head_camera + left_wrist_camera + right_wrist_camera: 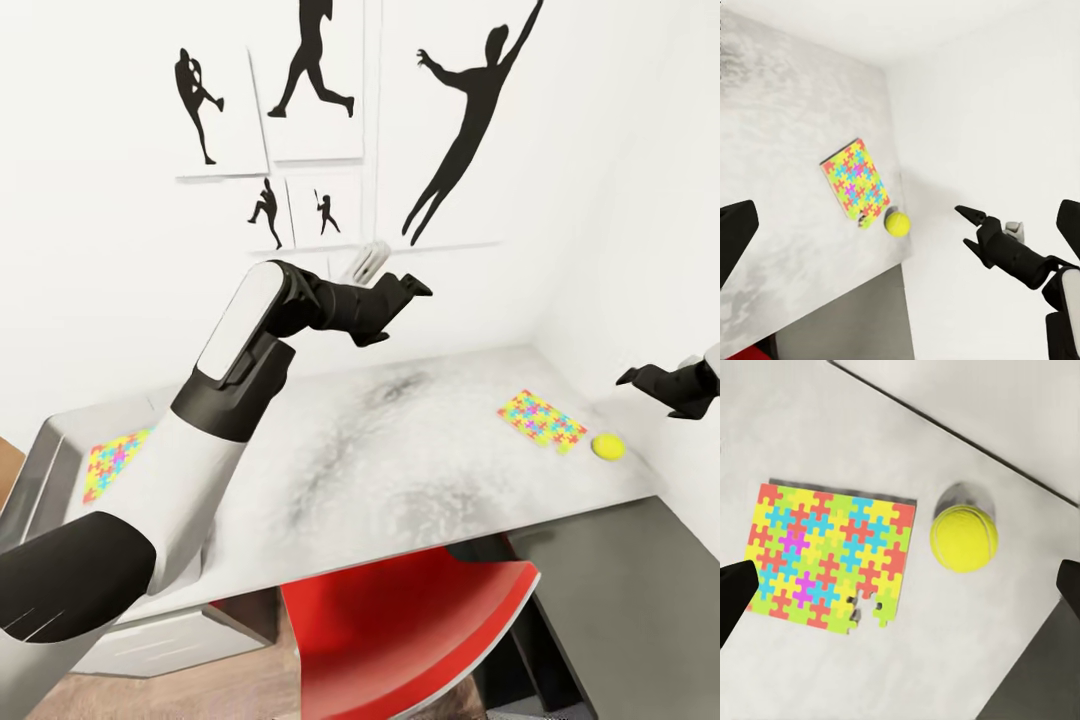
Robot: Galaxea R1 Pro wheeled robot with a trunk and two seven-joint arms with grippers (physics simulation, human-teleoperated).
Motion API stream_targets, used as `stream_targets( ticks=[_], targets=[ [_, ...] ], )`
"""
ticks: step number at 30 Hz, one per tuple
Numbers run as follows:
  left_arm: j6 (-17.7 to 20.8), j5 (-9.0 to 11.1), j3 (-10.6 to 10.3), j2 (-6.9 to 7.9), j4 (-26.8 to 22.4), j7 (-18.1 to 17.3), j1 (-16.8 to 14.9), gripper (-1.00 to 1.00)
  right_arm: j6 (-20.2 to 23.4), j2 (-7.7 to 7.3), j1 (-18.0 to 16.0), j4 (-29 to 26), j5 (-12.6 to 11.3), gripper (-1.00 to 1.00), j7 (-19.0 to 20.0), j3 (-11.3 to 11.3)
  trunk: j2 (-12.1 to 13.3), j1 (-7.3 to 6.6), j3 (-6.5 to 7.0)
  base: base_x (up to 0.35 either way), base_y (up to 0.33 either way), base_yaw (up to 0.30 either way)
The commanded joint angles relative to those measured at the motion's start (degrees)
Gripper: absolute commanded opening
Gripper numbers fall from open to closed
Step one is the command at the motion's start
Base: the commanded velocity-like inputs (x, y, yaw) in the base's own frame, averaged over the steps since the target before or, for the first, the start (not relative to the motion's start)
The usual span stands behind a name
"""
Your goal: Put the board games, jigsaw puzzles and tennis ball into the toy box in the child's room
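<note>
Red chair sits closest, at the bottom middle of the head view, with its curved back tucked under the front edge of the table. Brown wood floor shows in the lower left corner.

On the pale grey table top lie the toys. One jigsaw puzzle lies flat at the right side of the frame, its long side running from upper left to lower right. A couple of its pieces at one corner have come a little loose, as the right wrist view shows. The tennis ball sits just beside that puzzle, not touching it, near the white wall. The other jigsaw puzzle lies flat at the left side of the frame, partly hidden behind the big white left arm.

The left gripper is up in the air over the back of the table, in the middle of the frame, its black fingers spread apart and holding nothing. The right gripper pokes in at the right edge, above the ball, fingers apart and empty too.

Farthest back, black sports pictures hang on the white wall.
</note>
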Motion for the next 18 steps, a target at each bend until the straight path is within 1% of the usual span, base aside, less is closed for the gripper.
stream_targets(
  ticks=[1,10,15,17,18],
  targets=[
    [0.15,0.42,0.03,-0.03,-0.09,0.45,-0.11,1.00,0.14,0.00,-0.19,-0.04,-0.61,1.00,-0.59,-0.18,-0.12,0.03,-0.20,0.000,0.000,0.000],
    [0.26,0.97,0.04,0.00,-0.36,0.59,-1.07,1.00,0.14,0.11,-0.64,0.17,-0.63,1.00,-0.64,-0.18,-0.12,0.03,-1.03,0.000,0.000,0.000],
    [0.28,1.28,0.06,-0.03,-0.40,0.61,-1.93,1.00,0.14,0.20,-0.69,0.20,-0.63,1.00,-0.62,-0.18,-0.12,0.03,-1.49,0.000,0.000,0.000],
    [0.28,1.86,0.08,-0.03,-0.31,0.62,-2.95,1.00,0.14,0.24,-0.72,0.21,-0.63,1.00,-0.61,-0.18,-0.12,0.03,-1.68,0.000,0.000,0.000],
    [0.28,1.86,0.08,-0.03,-0.31,0.62,-2.95,1.00,0.14,0.24,-0.72,0.21,-0.63,1.00,-0.61,-0.18,-0.12,0.03,-1.77,0.000,0.000,0.000]
  ],
)
